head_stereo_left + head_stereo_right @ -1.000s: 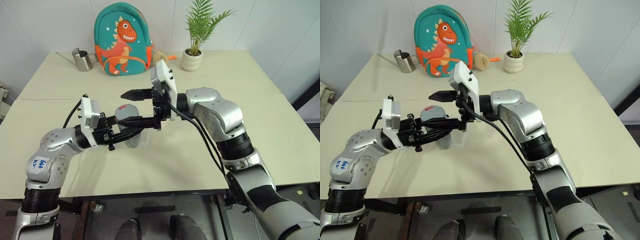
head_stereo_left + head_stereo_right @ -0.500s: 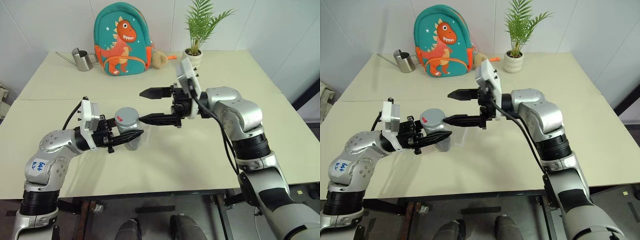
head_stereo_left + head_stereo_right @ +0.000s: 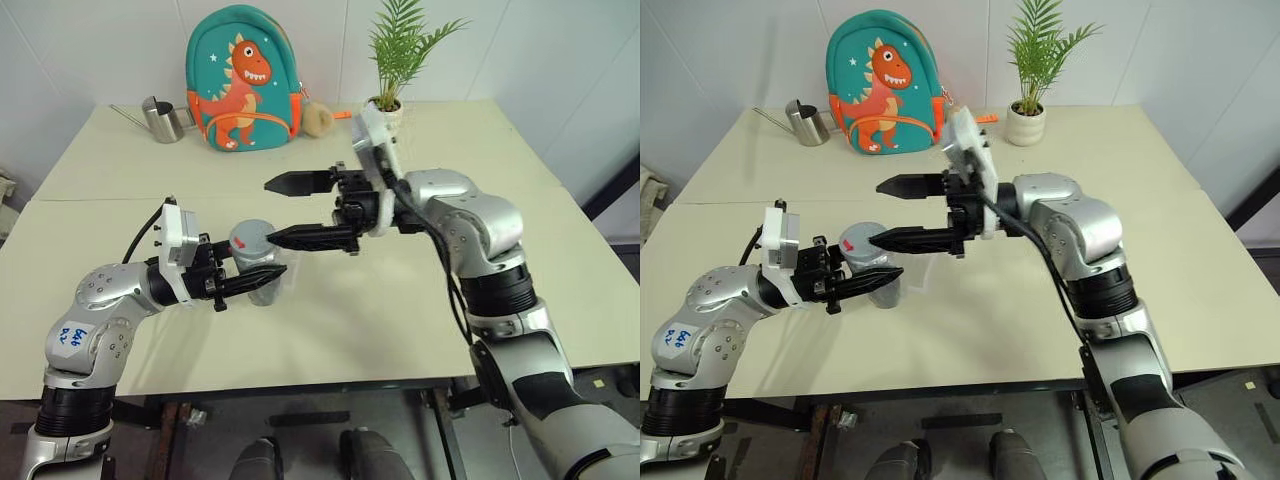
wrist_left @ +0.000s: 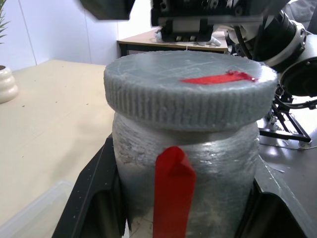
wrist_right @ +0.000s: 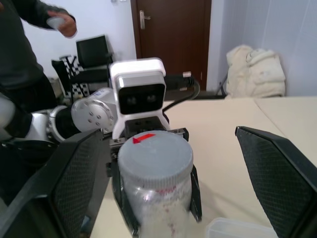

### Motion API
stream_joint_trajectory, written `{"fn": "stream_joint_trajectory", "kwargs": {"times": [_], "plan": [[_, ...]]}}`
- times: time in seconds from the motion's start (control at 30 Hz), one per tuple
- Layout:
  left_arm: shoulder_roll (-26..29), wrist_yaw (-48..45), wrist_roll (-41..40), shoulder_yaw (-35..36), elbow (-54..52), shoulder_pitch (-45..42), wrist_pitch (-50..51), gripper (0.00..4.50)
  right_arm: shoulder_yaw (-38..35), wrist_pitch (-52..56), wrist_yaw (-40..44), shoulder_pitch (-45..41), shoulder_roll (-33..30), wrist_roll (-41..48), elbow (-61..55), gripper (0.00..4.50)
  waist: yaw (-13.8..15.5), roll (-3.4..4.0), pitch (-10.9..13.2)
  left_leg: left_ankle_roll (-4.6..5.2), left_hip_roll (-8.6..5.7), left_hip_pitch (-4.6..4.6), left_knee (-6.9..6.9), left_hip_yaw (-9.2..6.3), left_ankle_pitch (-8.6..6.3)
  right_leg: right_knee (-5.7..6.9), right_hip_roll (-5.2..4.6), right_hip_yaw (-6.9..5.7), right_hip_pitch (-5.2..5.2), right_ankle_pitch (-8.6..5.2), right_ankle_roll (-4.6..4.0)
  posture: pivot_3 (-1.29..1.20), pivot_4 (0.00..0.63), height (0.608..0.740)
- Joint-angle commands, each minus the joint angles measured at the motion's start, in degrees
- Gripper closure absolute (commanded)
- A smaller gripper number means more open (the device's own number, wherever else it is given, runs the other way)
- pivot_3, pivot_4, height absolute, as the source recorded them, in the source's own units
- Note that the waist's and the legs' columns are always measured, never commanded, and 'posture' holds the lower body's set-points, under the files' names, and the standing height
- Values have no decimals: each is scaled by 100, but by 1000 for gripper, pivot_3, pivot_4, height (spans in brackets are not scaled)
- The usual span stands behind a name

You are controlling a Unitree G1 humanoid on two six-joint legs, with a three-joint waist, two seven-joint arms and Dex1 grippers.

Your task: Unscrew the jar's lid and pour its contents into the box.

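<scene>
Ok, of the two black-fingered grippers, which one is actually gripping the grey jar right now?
The left gripper: it is shut on the silvery-grey cylindrical jar below its ribbed grey lid. The right gripper is spread wide, holding nothing.

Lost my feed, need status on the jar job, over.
Left gripper shut on the jar, lid still on. Right gripper open beside the lid, not gripping. Box beneath. Nothing in the way.
</scene>
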Motion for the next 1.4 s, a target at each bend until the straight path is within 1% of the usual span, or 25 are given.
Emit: {"fn": "stream_joint_trajectory", "kwargs": {"times": [0.03, 0.43, 0.53, 0.67, 0.9, 1.03, 1.13, 1.23, 1.3, 1.4], "plan": [[24, 9, -68, 42, -119, -50, -9, 2475, 64, -113, -32, -109, 121, -91, -79, 13, 20, 0, 0, 0, 0, -1, 0, 0, 0, 0, 0, 0, 0, 0, 0, 0, 150, 740], [1, 16, -43, 24, -99, -77, -16, 2475, 64, -123, -15, -51, 191, -146, -47, 13, 11, 0, 0, 3, -4, -2, 0, 0, -2, -4, -6, 0, 1, 0, 1, 0, 150, 740], [-5, 19, -36, 23, -87, -90, -24, 2475, 38, -123, -32, -45, 213, -130, -21, 573, 15, 0, 0, 3, -3, -2, -1, -1, -2, -4, -5, -2, 1, 0, 0, 0, 150, 740], [10, 17, -40, 36, -88, -77, -27, 2475, -64, -121, -80, -69, 271, -64, 14, 1840, 19, 0, 0, 3, -4, -2, 0, 0, -2, -5, -6, -1, 2, 0, 1, 0, 150, 740], [22, 27, -42, 57, -108, -50, -29, 2475, -541, 268, -284, -138, 356, 407, 42, 1840, 22, 0, 0, 3, -4, -2, 0, -1, -2, -5, -6, -2, 2, 0, 0, 0, 150, 740], [44, 40, -66, 113, -156, 26, -12, 2475, -1335, 643, -719, -241, 333, 926, 404, 1840, 31, 0, 0, 3, -5, -2, 0, -1, -2, -6, -9, -2, 2, 0, 0, 0, 150, 740], [59, 53, -74, 149, -170, 66, -6, 2475, -1466, 326, -775, -92, 37, 585, 846, 1840, 33, 0, 0, 3, -5, -2, -1, -1, -2, -6, -9, -1, 3, 0, 0, 0, 150, 740], [77, 87, -98, 212, -185, 109, 10, 2475, -1386, -417, -785, 218, -269, 12, 1406, 1840, 32, 0, 0, 3, -7, -2, -3, 1, -2, -12, -9, 0, 3, 0, 0, 0, 150, 740], [91, 106, -115, 252, -191, 138, 26, 2475, -1379, -976, -785, 396, -384, -300, 1783, 1840, 28, 0, 0, 4, -9, -2, -5, 5, -2, -15, -8, 2, 3, 0, 1, 0, 150, 740], [106, 116, -127, 292, -194, 173, 42, 2475, -1433, -1536, -738, 556, -459, -549, 2286, 1840, 12, 1, 1, 4, -7, -2, -12, 9, -2, -18, -2, 7, 1, 0, 1, 0, 150, 740]]}}
